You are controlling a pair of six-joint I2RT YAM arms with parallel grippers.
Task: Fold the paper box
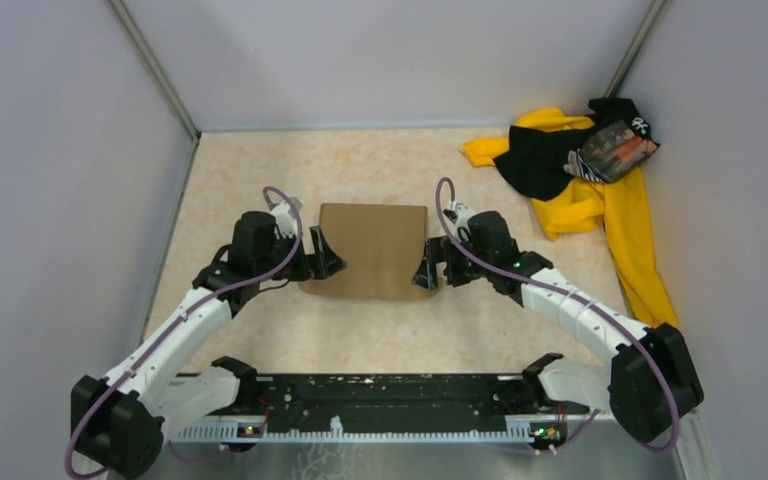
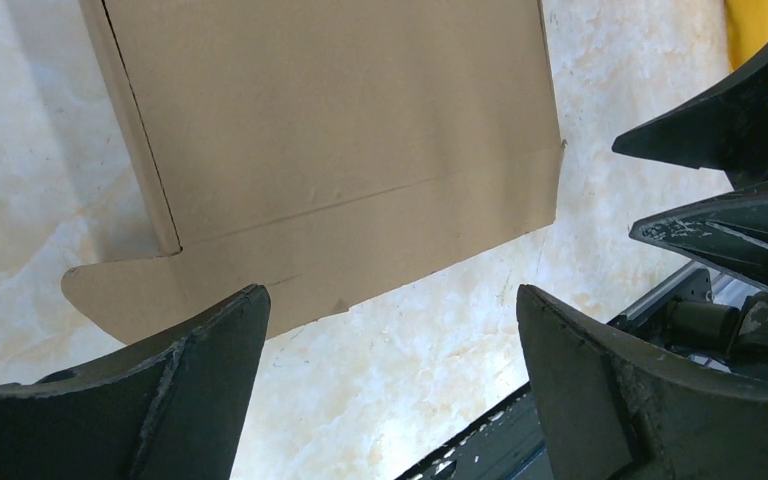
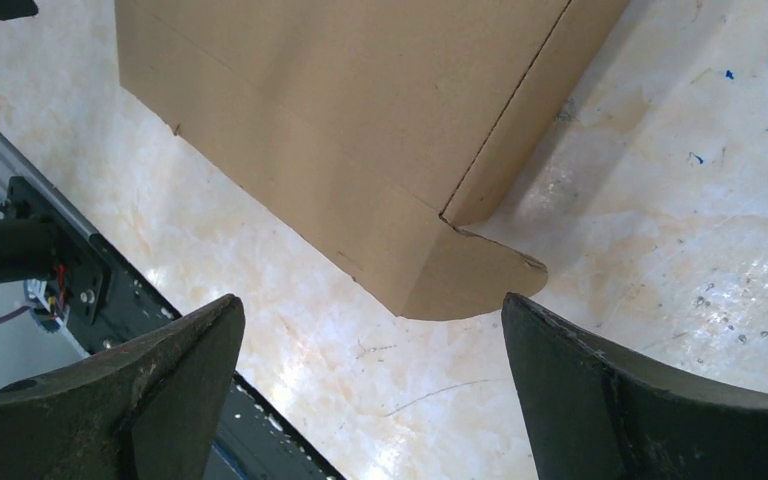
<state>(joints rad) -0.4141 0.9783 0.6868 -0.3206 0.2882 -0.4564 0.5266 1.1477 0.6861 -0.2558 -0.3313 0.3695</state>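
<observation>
The paper box (image 1: 373, 248) is plain brown cardboard, lying as a shallow closed rectangle at the middle of the table. It fills the top of the left wrist view (image 2: 340, 150) and of the right wrist view (image 3: 360, 130), with a rounded flap sticking out at its near corner in each. My left gripper (image 1: 328, 263) is open and empty at the box's left near corner. My right gripper (image 1: 427, 272) is open and empty at the box's right near corner. In both wrist views the jaws stand wide apart over bare table, just short of the box's near edge.
A yellow-and-black cloth pile (image 1: 585, 175) lies at the back right corner. Grey walls close the table on the left, back and right. A black rail (image 1: 380, 390) with the arm bases runs along the near edge. The right gripper's fingers (image 2: 730, 200) show in the left wrist view.
</observation>
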